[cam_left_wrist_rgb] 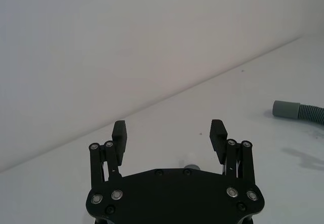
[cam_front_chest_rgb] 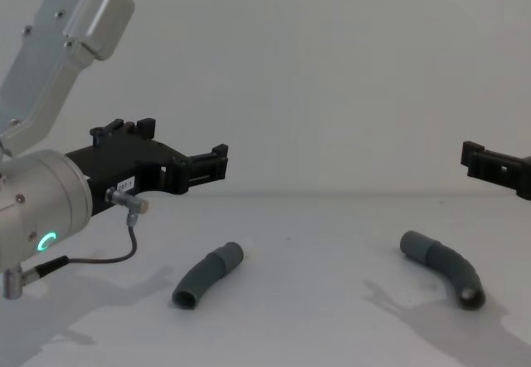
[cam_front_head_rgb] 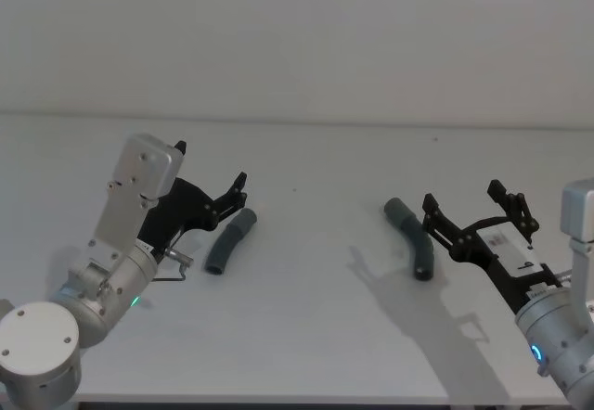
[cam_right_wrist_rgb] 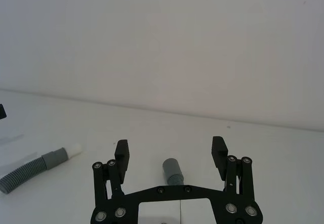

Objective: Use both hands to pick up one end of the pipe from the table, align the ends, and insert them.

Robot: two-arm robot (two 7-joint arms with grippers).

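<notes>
Two dark-grey curved pipe pieces lie apart on the white table (cam_front_head_rgb: 306,336). The left piece (cam_front_head_rgb: 230,241) (cam_front_chest_rgb: 207,274) points its narrow, white-tipped collar (cam_right_wrist_rgb: 74,149) toward the far right. The right piece (cam_front_head_rgb: 411,238) (cam_front_chest_rgb: 444,267) has its wider collar (cam_right_wrist_rgb: 172,171) at the far-left end. My left gripper (cam_front_head_rgb: 212,164) (cam_left_wrist_rgb: 168,130) (cam_front_chest_rgb: 178,144) hangs open above the table, just left of the left piece. My right gripper (cam_front_head_rgb: 464,197) (cam_right_wrist_rgb: 169,145) hovers open beside the right piece, its jaws spread well above the table, not touching it.
The table runs back to a plain white wall (cam_front_head_rgb: 297,39). Bare surface lies between the two pieces. A thin grey cable (cam_front_chest_rgb: 99,259) loops from my left wrist. The right piece (cam_left_wrist_rgb: 298,111) lies far off in the left wrist view.
</notes>
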